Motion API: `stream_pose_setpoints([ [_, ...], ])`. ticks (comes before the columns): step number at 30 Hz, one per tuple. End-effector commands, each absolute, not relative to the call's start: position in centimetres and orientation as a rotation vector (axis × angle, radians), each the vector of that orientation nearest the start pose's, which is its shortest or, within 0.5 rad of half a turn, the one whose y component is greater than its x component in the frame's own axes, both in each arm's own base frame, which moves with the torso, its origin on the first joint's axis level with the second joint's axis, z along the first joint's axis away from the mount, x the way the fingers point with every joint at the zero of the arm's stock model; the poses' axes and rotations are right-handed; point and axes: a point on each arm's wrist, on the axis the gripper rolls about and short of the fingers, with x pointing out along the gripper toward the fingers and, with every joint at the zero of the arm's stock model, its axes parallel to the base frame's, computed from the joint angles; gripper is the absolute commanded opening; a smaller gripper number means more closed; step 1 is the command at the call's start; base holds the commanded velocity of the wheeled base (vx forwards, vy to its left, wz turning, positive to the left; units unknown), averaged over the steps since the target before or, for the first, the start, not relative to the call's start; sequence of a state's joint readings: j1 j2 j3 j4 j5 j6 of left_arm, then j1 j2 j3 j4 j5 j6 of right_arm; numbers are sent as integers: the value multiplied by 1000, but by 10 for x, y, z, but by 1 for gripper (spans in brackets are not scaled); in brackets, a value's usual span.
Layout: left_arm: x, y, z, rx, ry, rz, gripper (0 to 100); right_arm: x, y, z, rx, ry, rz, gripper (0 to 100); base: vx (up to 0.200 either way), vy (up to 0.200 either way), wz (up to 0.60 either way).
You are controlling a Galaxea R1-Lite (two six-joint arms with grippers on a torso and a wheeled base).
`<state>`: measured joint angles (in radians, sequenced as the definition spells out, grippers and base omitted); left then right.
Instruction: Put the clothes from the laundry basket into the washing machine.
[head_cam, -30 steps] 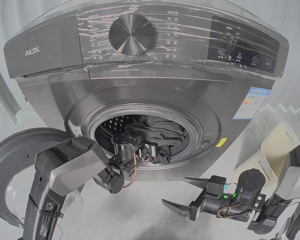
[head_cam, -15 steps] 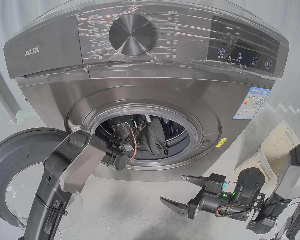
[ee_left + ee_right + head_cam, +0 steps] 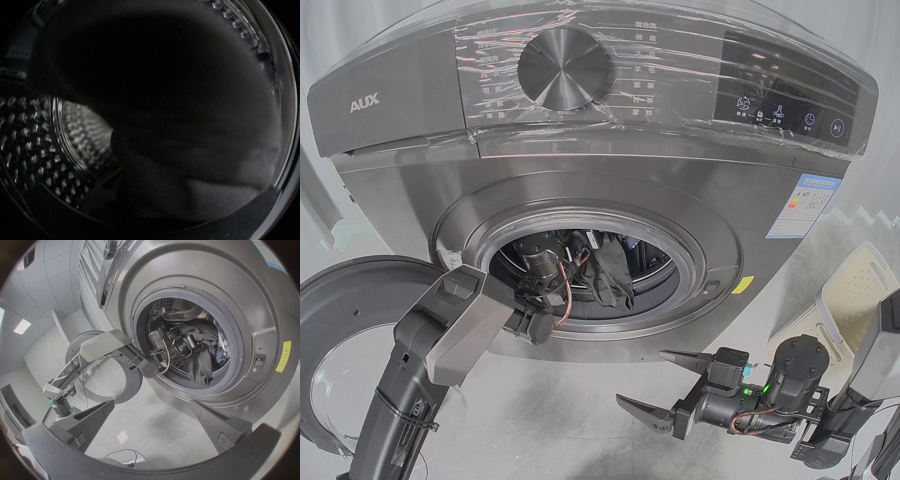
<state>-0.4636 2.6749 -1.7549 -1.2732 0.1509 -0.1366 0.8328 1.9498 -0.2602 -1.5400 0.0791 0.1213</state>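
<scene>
**Washing machine loading: left arm in the drum with a dark garment**

1. Washing machine (image 3: 600, 181): grey front-loader, porthole uncovered. No change from the earlier frames.
2. Door (image 3: 337, 337): swung fully open on the robot's left, beside the left arm. Unchanged.
3. Laundry basket (image 3: 853, 300): pale and perforated, on the floor (image 3: 550, 406) to the right of the machine, behind the right arm. Unchanged.
4. Drum (image 3: 28, 137): its studded metal wall shows in the left wrist view, with dark cloth covering most of the rest.
5. Dark garment (image 3: 609, 278): hangs in the porthole as a narrow fold from the end of the left arm, its lower tip at the door seal. A second ago it lay spread wide across the opening. Since half a second ago it has bunched a little tighter.
6. Left gripper (image 3: 589, 253): inside the porthole and buried in the cloth, so I cannot tell whether it is clamped or released. A second ago the wrist sat lower, at the lip of the opening.
7. Right gripper (image 3: 640, 378): spread wide and holding nothing, low over the floor in front of the machine. It has hardly moved.
</scene>
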Motion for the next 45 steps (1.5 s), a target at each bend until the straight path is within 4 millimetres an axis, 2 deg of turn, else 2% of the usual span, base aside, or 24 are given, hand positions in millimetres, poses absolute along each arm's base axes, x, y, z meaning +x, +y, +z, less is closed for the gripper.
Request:
stream_pose_setpoints([
  [1,447,-237,72,-222,-211,-436,100,177,198,80,54,203,902,100,0,0,0],
  [6,421,-233,68,-175,-72,-487,100,177,198,80,54,203,900,100,0,0,0],
  [8,418,-230,67,-164,-38,-483,100,177,198,80,54,203,900,100,0,0,0],
  [13,418,-231,61,-148,-19,-483,100,178,199,80,54,203,900,100,0,0,0],
  [15,416,-233,44,-116,18,-486,100,178,198,80,53,204,900,100,0,0,0],
  [21,418,-235,13,-50,63,-486,100,177,199,81,56,202,902,100,0,0,0],
  [27,421,-235,10,-38,60,-483,100,177,199,81,56,202,903,100,0,0,0],
  [28,428,-235,18,-48,26,-475,100,177,199,80,55,203,903,100,0,0,0],
  [29,431,-236,22,-53,6,-468,0,177,199,80,55,203,903,100,0,0,0],
  [37,456,-232,55,-105,-142,-394,0,178,200,79,54,205,903,100,0,0,0],
  [39,461,-230,57,-112,-168,-368,0,178,200,79,54,206,903,100,0,0,0],
  [42,480,-224,69,-132,-261,-306,0,178,200,79,54,206,903,100,0,0,0],
  [43,480,-224,69,-132,-261,-306,0,178,200,79,54,206,903,100,0,0,0],
  [45,493,-219,87,-159,-342,-275,0,179,200,80,55,203,902,100,0,0,0],
])
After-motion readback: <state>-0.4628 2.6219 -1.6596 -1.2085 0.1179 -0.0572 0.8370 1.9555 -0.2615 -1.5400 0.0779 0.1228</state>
